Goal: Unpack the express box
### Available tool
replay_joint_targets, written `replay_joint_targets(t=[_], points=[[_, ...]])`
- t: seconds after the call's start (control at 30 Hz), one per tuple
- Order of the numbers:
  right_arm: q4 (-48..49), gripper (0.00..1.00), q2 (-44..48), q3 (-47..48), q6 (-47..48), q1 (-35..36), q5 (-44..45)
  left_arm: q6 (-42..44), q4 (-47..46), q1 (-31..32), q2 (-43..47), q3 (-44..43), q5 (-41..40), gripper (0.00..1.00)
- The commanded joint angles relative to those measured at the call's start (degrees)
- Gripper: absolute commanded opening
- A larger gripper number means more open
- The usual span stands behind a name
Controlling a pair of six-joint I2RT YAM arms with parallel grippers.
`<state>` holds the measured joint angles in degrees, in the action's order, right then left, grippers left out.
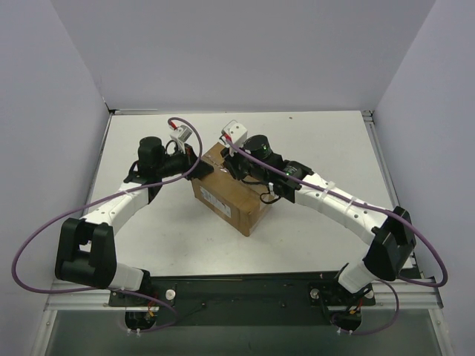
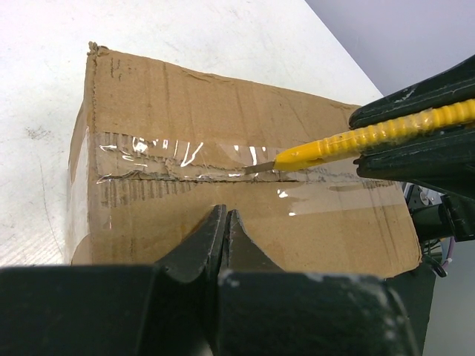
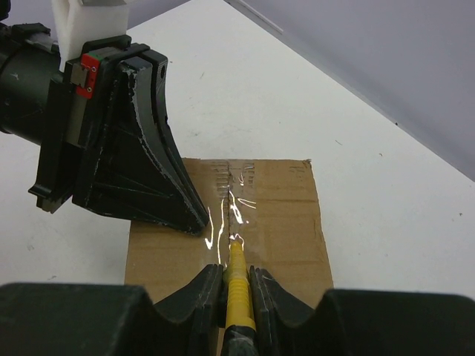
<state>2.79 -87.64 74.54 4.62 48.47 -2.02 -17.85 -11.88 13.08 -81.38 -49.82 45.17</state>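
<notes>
- Left jaws: pressed fully together with nothing between them. In the right wrist view their tips come down onto the top of the express box point(image 1: 237, 206), just beside the tape seam point(image 2: 185, 159). They look to be touching the cardboard, though I cannot be sure they press on it.
- Right jaws: parted only a little and clamped on the ribbed handle of the yellow utility knife point(image 3: 237, 285). Its short blade point(image 2: 260, 169) lies on the seam, partway along the top.
- Where it is: the express box sits mid-surface point(image 1: 334, 141) between the two arms, turned at an angle, flaps closed. A white label point(image 1: 217, 202) shows on the side facing the arm bases.
- How it will likely handle:
  - The corrugated walls are stiff along the edges, but the top panels should give under a point load.
  - It is probably light enough to skid on the smooth surface when the knife drags.
  - The glossy tape offers poor purchase.
- Where to take hold:
  - Brace it from above on bare cardboard near a corner or edge, clear of the blade's line.
  - Once the seam is cut, the free flap edges at the centre look the best place to pinch.
</notes>
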Motion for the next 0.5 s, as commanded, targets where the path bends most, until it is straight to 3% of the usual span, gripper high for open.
replay_joint_targets(t=[0.0,0.47], points=[[-4.9,0.00,2.9,2.4,-1.0,0.7,1.0,0.3,1.7,-0.1,0.6,0.8,-3.5,0.00],[-11.7,0.00,7.7,-0.2,-1.8,0.9,1.8,0.3,2.0,-0.3,-0.1,0.3,-5.4,0.00]])
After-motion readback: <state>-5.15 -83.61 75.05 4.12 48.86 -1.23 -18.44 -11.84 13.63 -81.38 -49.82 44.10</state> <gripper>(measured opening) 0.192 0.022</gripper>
